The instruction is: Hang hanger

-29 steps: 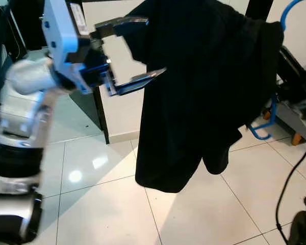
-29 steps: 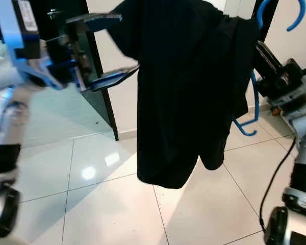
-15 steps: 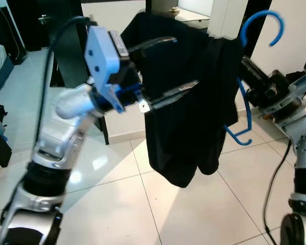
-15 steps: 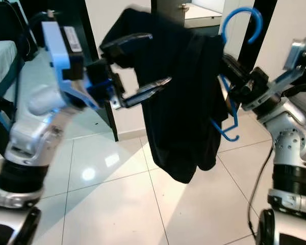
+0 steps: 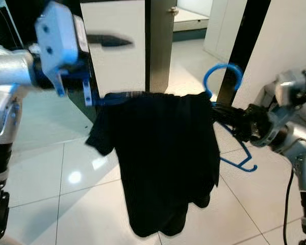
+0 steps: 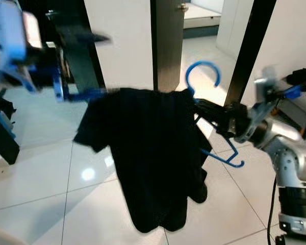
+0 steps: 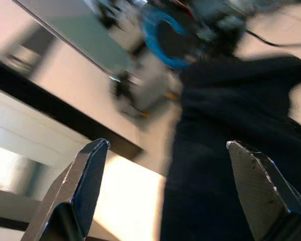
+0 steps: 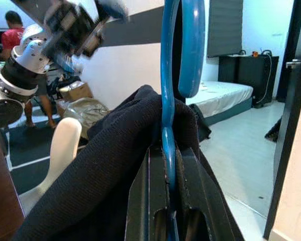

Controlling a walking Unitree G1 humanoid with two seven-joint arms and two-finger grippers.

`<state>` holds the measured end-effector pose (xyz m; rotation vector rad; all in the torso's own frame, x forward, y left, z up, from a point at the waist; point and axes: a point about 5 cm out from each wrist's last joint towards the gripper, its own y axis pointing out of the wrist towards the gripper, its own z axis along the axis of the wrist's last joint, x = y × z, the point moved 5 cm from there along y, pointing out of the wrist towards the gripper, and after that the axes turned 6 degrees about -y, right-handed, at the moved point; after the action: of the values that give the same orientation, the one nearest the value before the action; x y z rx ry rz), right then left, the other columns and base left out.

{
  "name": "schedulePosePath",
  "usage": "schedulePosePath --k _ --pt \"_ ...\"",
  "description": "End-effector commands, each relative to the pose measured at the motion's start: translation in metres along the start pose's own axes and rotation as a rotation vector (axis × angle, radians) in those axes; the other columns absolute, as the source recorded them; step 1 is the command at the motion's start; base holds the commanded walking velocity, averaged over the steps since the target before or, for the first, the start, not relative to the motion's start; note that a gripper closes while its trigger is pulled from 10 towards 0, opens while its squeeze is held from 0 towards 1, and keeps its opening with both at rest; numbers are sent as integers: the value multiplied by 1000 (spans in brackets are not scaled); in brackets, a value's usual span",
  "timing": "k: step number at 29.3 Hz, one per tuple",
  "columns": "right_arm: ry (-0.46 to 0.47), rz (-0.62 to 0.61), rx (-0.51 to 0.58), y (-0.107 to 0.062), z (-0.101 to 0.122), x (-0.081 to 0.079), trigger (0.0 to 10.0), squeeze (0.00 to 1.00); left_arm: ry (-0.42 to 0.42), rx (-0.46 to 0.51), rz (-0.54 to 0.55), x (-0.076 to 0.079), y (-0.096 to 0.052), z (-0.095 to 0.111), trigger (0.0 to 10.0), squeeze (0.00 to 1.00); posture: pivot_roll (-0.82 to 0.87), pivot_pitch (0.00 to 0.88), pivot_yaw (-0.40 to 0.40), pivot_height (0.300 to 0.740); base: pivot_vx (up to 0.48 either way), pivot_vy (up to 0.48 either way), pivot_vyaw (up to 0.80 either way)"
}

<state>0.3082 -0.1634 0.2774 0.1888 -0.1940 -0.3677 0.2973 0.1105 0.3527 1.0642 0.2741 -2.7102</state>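
We see the blue plastic hanger (image 6: pixel 206 97) held in the air above the glossy white tiled floor (image 5: pixel 51 204), its hook pointing up and a black short-sleeved garment (image 5: pixel 160 163) draped over it and hanging down. Our right gripper (image 8: pixel 166 173) is clenched on the hanger just below the hook, the blue stem pressed between its two black fingers (image 8: pixel 140 201), with the dark cloth bunched around them. From the head views that gripper (image 5: pixel 229 117) reaches in from the right, at the garment's shoulder. Our left gripper (image 5: pixel 109 66) sits up at the left with its fingers spread wide; the lower finger (image 5: pixel 117 95) lies along the garment's top edge near the sleeve, though blur keeps us from telling whether it touches. Behind the garment stands a dark vertical door frame (image 6: pixel 167 41) beside a white wall panel (image 5: pixel 117 20).
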Motion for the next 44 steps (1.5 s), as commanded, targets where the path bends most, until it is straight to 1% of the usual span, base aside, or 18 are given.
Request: schedulePosePath --k 1,3,5,6,8,14,16,17,22,24,27,30,31,33,34,38,40,44 --pt "-23 38 22 4 7 -7 10000 0 -35 -35 -57 8 0 -7 10000 0 25 0 11 740 0 0 0" --pt "-19 66 30 7 8 -12 10000 0 -91 -87 -146 21 2 -19 10000 0 28 0 22 740 0 0 0" --pt "-20 75 32 9 8 -15 10000 0 -107 -112 -185 27 2 -24 10000 0 29 0 25 740 0 0 0" --pt "-20 75 32 9 8 -15 10000 0 -107 -112 -185 27 2 -24 10000 0 29 0 25 740 0 0 0" --pt "-19 93 41 12 7 -20 10000 0 -157 -149 -196 29 3 -33 10000 0 35 0 29 740 0 0 0" --pt "-15 119 47 16 6 -26 10000 0 -210 -203 -121 17 3 -45 10000 0 36 0 33 740 0 0 0" --pt "-16 129 47 17 5 -28 10000 0 -223 -221 -71 9 2 -48 10000 0 38 0 33 740 0 0 0" --pt "-16 134 48 17 5 -29 10000 0 -239 -222 -36 2 2 -48 10000 0 38 0 33 740 0 0 0" --pt "-16 141 51 18 5 -30 10000 0 -261 -218 13 -8 1 -48 10000 0 39 0 35 740 0 0 0" --pt "-17 146 53 18 6 -32 10000 0 -282 -181 36 -15 0 -41 10000 0 37 0 37 740 0 0 0" --pt "-17 146 53 18 7 -32 10000 0 -290 -167 30 -16 0 -38 10000 0 37 0 37 740 0 0 0" --pt "-21 140 55 18 8 -32 10000 0 -335 -188 -42 -3 0 -41 10000 0 35 0 38 740 0 0 0" --pt "-24 138 55 18 8 -31 10000 0 -352 -203 -73 2 0 -43 8314 0 35 0 38 740 0 0 0" --pt "-24 138 55 18 8 -31 10000 0 -352 -203 -73 2 0 -43 8314 0 35 0 38 740 0 0 0" --pt "-27 136 56 18 9 -31 10000 0 -383 -204 -99 7 0 -44 0 0 33 0 38 740 0 0 0" --pt "-29 135 58 18 10 -31 10000 0 -418 -202 -125 11 0 -44 0 0 33 0 38 740 0 0 0" --pt "-34 138 61 18 12 -31 10000 0 -470 -211 -156 18 0 -48 0 0 33 0 38 740 0 0 0" --pt "-39 141 65 19 14 -31 10000 0 -498 -213 -177 22 1 -50 0 0 33 0 38 740 0 0 0"
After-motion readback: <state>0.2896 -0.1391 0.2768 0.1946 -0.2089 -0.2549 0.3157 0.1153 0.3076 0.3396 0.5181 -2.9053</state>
